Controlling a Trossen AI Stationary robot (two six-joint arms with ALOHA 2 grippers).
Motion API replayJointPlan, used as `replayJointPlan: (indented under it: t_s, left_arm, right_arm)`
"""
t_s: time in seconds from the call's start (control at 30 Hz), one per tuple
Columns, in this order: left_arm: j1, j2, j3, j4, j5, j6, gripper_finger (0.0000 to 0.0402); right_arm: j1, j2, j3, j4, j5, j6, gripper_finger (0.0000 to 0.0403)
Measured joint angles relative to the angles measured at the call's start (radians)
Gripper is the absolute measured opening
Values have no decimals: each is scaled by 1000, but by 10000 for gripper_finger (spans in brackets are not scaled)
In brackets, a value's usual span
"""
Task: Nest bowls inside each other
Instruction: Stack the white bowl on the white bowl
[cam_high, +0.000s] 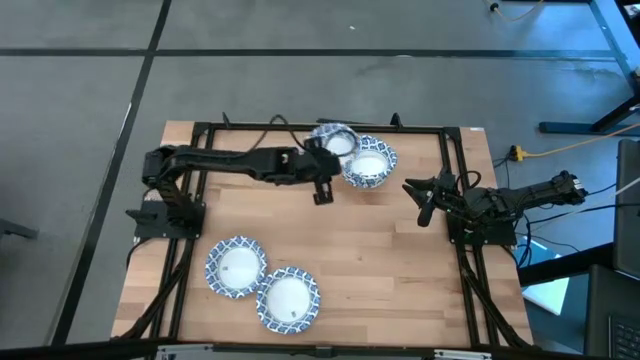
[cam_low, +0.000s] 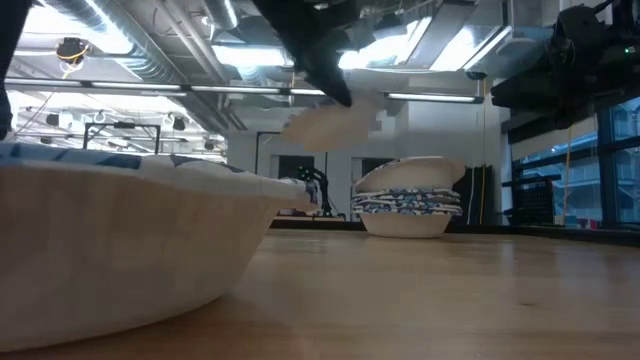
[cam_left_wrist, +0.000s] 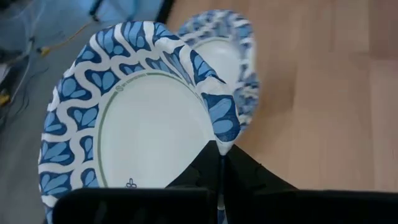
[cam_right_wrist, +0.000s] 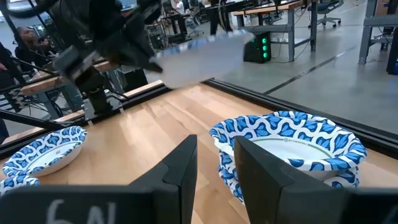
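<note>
Blue-and-white patterned bowls, white inside. My left gripper is at the far middle of the table, shut on one bowl held in the air beside a nested stack that rests by its base on the wood. Two single bowls sit near the near-left corner. My right gripper is open and waits at the right, pointing toward the stack. My left gripper pinches the held bowl by its patterned rim between the two fingers, coming from the table's left side. The bowl is lifted clear of the table and tilted, with its white inside facing the wrist camera.
A black frame runs along the table's edges. The wood between the stack and the two near bowls is bare. One near bowl fills the low view's left. Cables lie on the floor to the right.
</note>
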Motion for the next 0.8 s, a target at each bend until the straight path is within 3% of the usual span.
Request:
replayJointPlan:
  t_s: [0.23, 0.43, 0.8]
  left_arm:
    - [-43, 156, 175, 1, 107, 72, 0]
    - [-75, 245, 302, 1, 110, 128, 0]
    - [-76, 328, 327, -2, 98, 130, 0]
  right_arm:
    - [0, 0, 0, -1, 0, 20, 108]
    - [0, 0, 0, -5, 0, 24, 108]
    - [0, 0, 0, -8, 0, 25, 108]
